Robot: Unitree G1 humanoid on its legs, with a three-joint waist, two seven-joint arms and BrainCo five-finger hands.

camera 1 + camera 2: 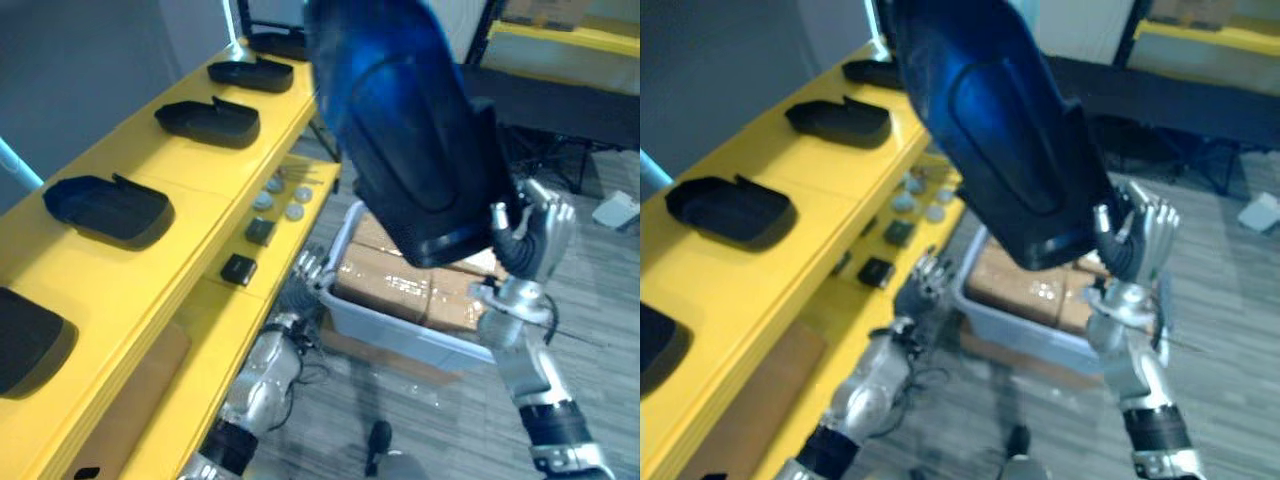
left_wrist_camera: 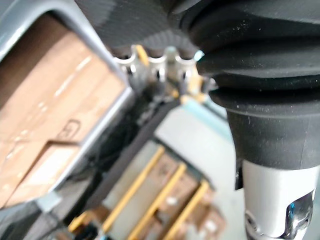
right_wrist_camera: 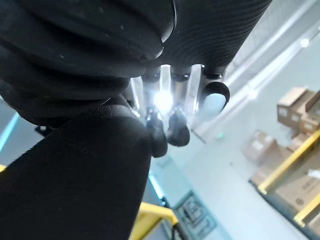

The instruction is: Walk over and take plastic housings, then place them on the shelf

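Note:
A large dark plastic housing [image 1: 410,120] is held up close in front of the camera, tilted, with my right hand [image 1: 535,235] gripping its lower right edge. In the right wrist view the dark fingertips [image 3: 172,132] press against the housing [image 3: 75,175]. Several more dark housings lie open side up along the top of the yellow shelf [image 1: 190,230], among them one [image 1: 108,208] near me and one [image 1: 208,120] farther along. My left hand [image 1: 310,268] hangs low beside the shelf's front, fingers relaxed and holding nothing, at the rim of a grey bin [image 1: 390,325].
The grey bin holds cardboard boxes [image 1: 385,280] and stands on the floor between my arms. A lower yellow shelf board carries small black blocks [image 1: 238,269] and grey discs [image 1: 280,198]. A black folding cot stands at the back right.

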